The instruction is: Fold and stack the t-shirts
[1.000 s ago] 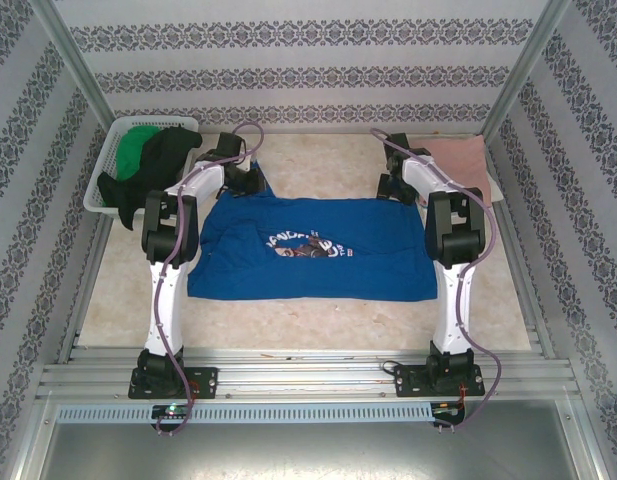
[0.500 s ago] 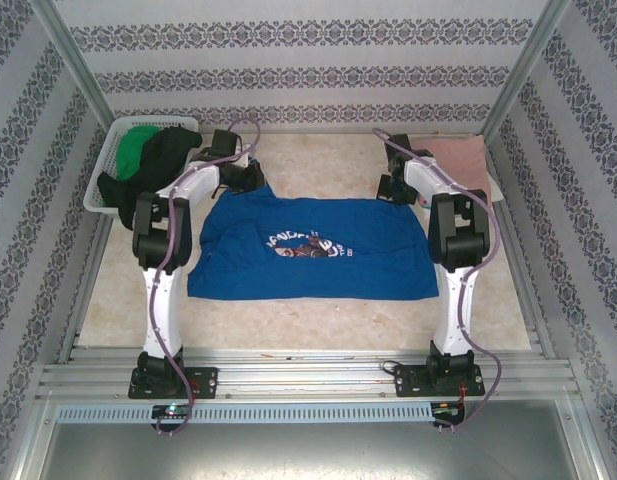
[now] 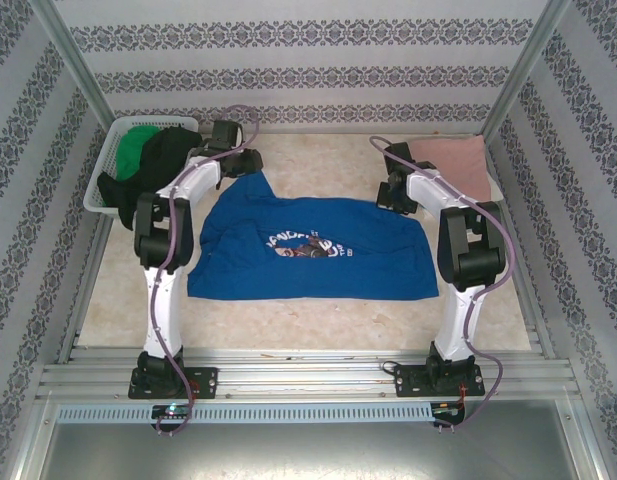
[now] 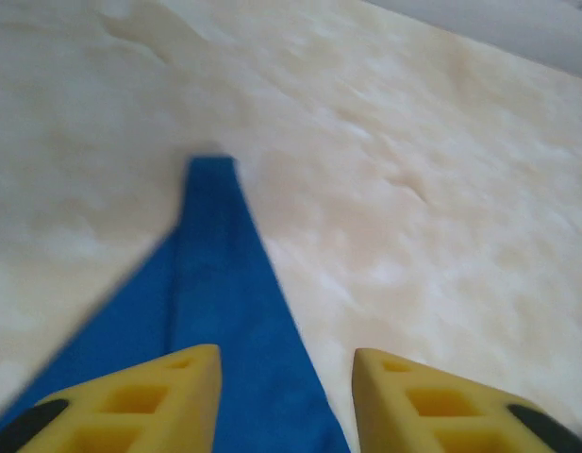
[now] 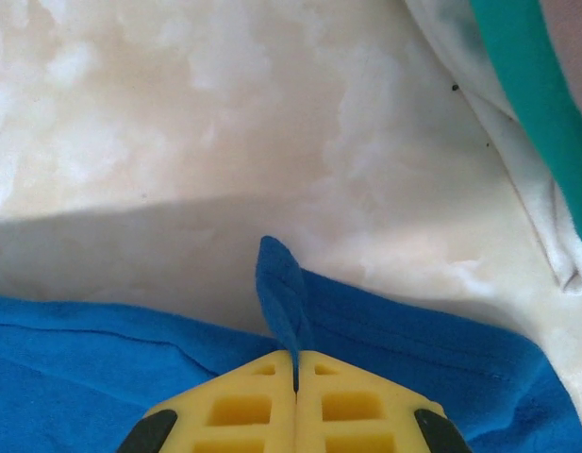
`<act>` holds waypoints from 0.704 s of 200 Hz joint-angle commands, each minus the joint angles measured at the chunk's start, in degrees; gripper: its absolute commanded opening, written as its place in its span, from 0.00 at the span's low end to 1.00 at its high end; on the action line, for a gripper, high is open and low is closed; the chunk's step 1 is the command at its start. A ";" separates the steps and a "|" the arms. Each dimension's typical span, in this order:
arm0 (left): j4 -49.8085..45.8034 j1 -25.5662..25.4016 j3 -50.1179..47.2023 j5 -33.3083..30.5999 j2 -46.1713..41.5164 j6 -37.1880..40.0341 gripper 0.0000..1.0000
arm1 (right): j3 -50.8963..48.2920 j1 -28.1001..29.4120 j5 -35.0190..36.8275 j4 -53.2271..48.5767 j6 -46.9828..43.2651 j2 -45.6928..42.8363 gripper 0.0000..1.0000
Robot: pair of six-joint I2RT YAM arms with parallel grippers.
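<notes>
The royal-blue t-shirt (image 3: 318, 272) lies spread print-up in the middle of the table. Its far-left corner is drawn out into a point (image 4: 211, 245) that runs between the spread yellow fingers (image 4: 168, 392) of my open left gripper (image 4: 286, 357), which sits at that corner (image 3: 251, 166). My right gripper (image 5: 296, 359) is shut on a raised pinch of blue cloth (image 5: 283, 293) at the shirt's far-right edge (image 3: 392, 197). A salmon-pink t-shirt (image 3: 454, 158) lies folded at the back right. Green (image 3: 138, 144) and black (image 3: 166, 158) t-shirts fill the basket.
The white slatted basket (image 3: 101, 172) stands at the back left beside the left arm. In the right wrist view, white cloth (image 5: 517, 179) and a teal band (image 5: 531, 104) lie in the top-right corner. Patterned walls close in the table on three sides.
The left gripper has moved toward the back wall, and the shirt's far-left corner now stretches out into a point. The right arm's elbow has swung outward and the far-right corner has rounded.
</notes>
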 commanded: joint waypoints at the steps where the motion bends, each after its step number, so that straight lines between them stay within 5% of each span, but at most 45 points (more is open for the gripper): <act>1: -1.74 -2.09 6.84 -10.32 6.27 -3.33 0.47 | -0.83 0.67 -0.17 1.44 0.80 0.36 0.02; 50: -9.45 -1.68 29.34 -9.02 21.59 -8.60 0.50 | -2.38 0.85 -1.22 2.10 0.16 -0.30 0.02; 141: -8.20 -0.90 26.44 -14.17 21.59 -9.94 0.49 | -4.36 -0.20 -2.81 3.89 -0.26 -0.72 0.02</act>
